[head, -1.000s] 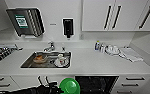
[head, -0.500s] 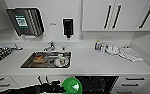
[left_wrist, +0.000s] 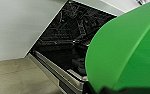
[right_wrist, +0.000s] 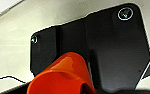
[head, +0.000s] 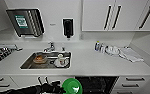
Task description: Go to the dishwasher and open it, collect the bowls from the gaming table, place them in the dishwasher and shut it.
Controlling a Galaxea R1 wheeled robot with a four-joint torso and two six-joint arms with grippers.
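The left gripper (head: 58, 87) holds a lime-green bowl (head: 72, 86) beside the open dishwasher (head: 96, 85); no writing is legible.

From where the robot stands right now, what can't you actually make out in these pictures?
- Left wrist view: the green bowl covers part of the open dishwasher, so that part of its rack is hidden.
- Head view: the dishwasher's lower part is cut off by the picture's edge.
- Head view: the small bottles on the counter are too blurred to identify.
- Right wrist view: an orange thing, cut off, unidentifiable.
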